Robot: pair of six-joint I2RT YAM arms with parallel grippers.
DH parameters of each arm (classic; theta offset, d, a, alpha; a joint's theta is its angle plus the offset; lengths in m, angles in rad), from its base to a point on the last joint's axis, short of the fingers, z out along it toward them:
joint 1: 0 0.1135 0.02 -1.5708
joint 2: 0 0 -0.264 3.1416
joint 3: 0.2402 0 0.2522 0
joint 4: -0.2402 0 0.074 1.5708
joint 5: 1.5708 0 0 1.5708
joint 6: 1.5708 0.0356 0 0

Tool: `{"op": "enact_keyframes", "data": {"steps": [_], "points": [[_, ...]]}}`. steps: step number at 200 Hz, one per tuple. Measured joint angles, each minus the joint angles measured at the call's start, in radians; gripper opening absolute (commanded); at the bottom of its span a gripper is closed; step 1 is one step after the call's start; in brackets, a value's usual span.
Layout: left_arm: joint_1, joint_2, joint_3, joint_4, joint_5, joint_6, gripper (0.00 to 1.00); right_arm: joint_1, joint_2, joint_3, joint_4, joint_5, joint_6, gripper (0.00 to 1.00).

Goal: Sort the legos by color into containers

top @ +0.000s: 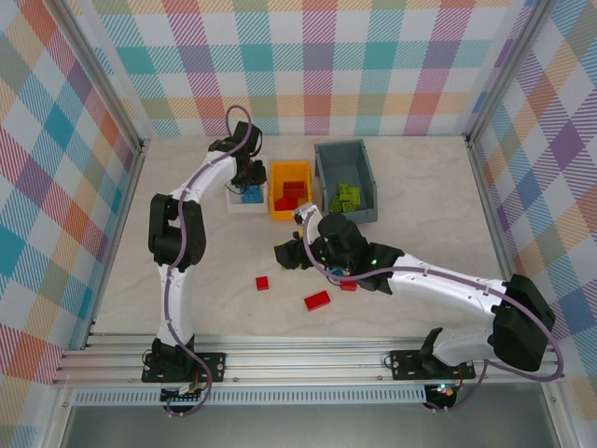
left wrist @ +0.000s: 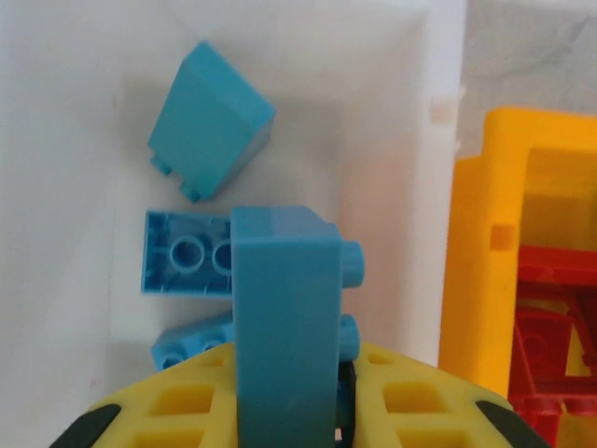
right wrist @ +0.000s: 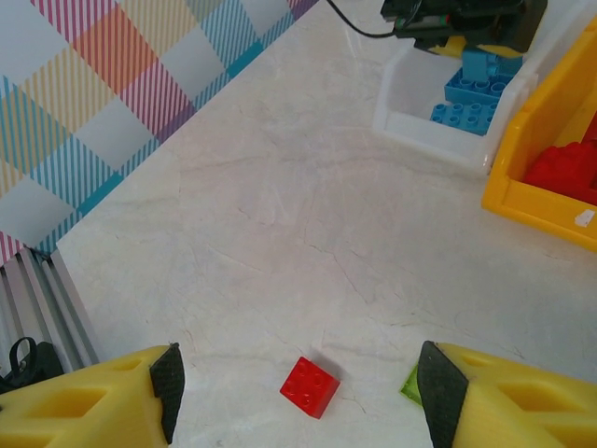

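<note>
A: The left fingers [left wrist: 187,411] pinch an upright blue plastic brick [left wrist: 284,317] above the small white plastic bin [left wrist: 410,112], where other blue bricks [left wrist: 187,257] lie.
B: Release it low, I'd say, well inside the rim. And the right?
A: The right fingers [right wrist: 84,411] stand wide, holding nothing, above a small red plastic brick [right wrist: 310,385] on the pale worktop [right wrist: 280,215].
B: Centre, descend, then close squarely.
</note>
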Motion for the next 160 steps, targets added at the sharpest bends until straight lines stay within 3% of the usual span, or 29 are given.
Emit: {"op": "enact_keyframes", "data": {"steps": [34,66,104,160], "points": [[0.019,0.009,0.017,0.002,0.051,0.072,0.3,0.0,0.045,0.034,0.017,0.026,-0.007,0.72],[0.026,0.034,0.019,0.003,0.084,0.099,0.34,0.018,0.15,0.171,0.023,0.053,-0.06,0.72],[0.03,0.046,0.019,0.002,0.095,0.107,0.52,0.07,0.298,0.366,0.014,0.109,-0.12,0.72],[0.031,0.014,0.008,0.0,0.083,0.101,0.56,0.084,0.252,0.305,-0.023,0.198,-0.121,0.7]]}}
